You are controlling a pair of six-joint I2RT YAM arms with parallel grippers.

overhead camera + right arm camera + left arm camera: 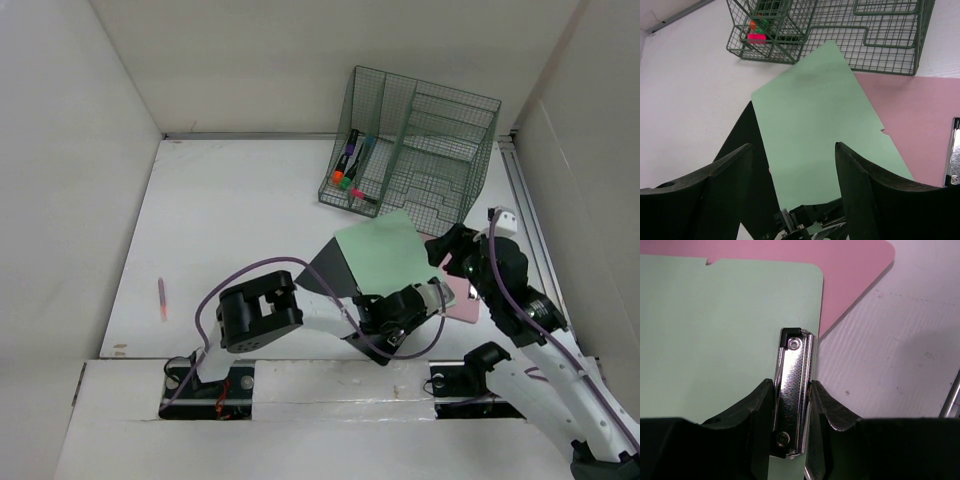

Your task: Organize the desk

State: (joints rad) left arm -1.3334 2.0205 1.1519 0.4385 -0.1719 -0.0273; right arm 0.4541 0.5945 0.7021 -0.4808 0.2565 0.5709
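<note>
On the white desk (pixel 230 220) a green sheet (pixel 385 255) lies over a black clipboard (pixel 325 270), and a pink board (pixel 462 302) shows beyond its right edge. My left gripper (pixel 438 296) reaches in from the left. In the left wrist view it (pixel 792 386) is shut on the metal clip (pixel 795 365) at the edge of the green sheet (pixel 715 330), both jaws pressing the clip's sides. My right gripper (pixel 450 245) hovers above the green sheet (pixel 815 115) and stands open (pixel 792 146) and empty.
A dark green wire-mesh organizer (pixel 415 150) stands at the back right with markers (pixel 350 160) in its left pocket. A pink pen (pixel 161 298) lies alone at the left. A second metal clip (pixel 954 155) sits on the pink board (pixel 915 115). White walls border the desk.
</note>
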